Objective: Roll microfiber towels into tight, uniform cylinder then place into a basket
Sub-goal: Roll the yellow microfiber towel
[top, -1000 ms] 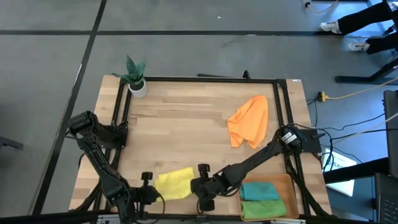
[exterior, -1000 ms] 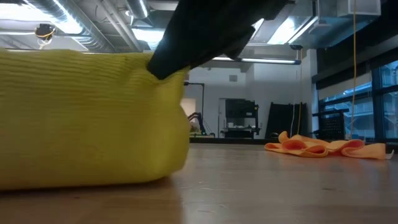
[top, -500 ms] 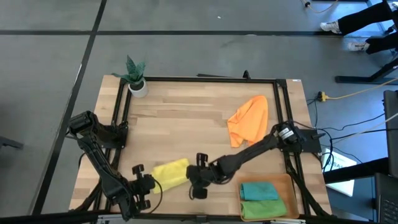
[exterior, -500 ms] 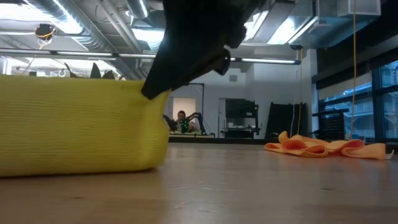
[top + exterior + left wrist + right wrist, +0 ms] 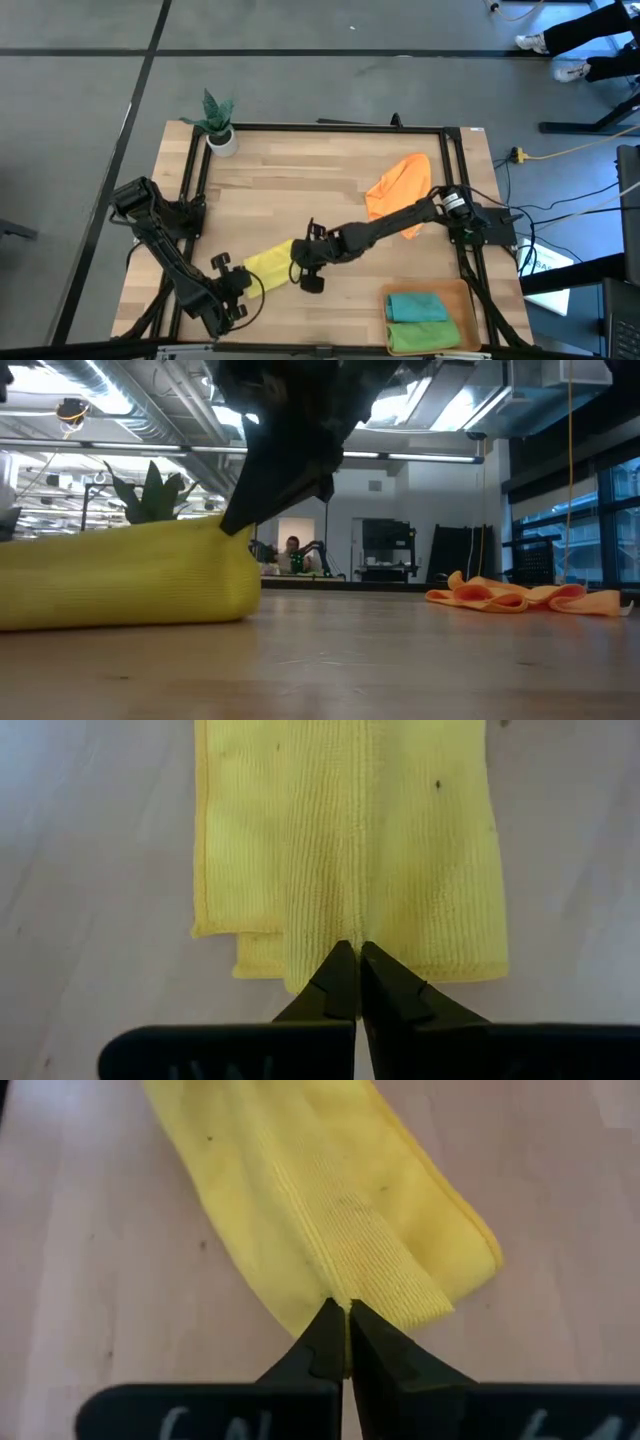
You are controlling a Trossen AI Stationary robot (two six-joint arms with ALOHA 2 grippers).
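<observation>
A: Item one, yellow towel [image 5: 268, 267]?
B: Folded into a flat strip; lies on the table [image 5: 300, 190] near its front edge, between the two grippers; runs slantwise, its left end nearer the front; in the low view it sags in a long low band [image 5: 120, 575] on the wood.

A: Left gripper [image 5: 236, 281]?
B: At the strip's left end; jaws pressed together, pinching the towel's short edge at the middle fold, plain in the left wrist view [image 5: 357, 982]; a second layer of cloth shows just under the top one at that end.

A: Right gripper [image 5: 297, 268]?
B: At the strip's right end; jaws pressed together on a raised ridge of yellow cloth [image 5: 345, 1335]; the arm reaches in from the table's right side, passing over the lower edge of the orange towel [image 5: 400, 190].

A: Orange towel, condition?
B: Loose and crumpled; on the right half of the table, toward the back; well apart from the yellow one; seen low and rumpled in the low view [image 5: 520, 597].

A: Basket [image 5: 455, 292]?
B: Front right corner of the table; holds the teal towel [image 5: 416, 307] and the green towel [image 5: 425, 335], side by side, teal farther from the front edge.

A: Sundries?
B: Small potted plant [image 5: 218, 124] at the back left corner; a seated person [image 5: 292, 553] far off in the room behind the table, in the low view.
</observation>
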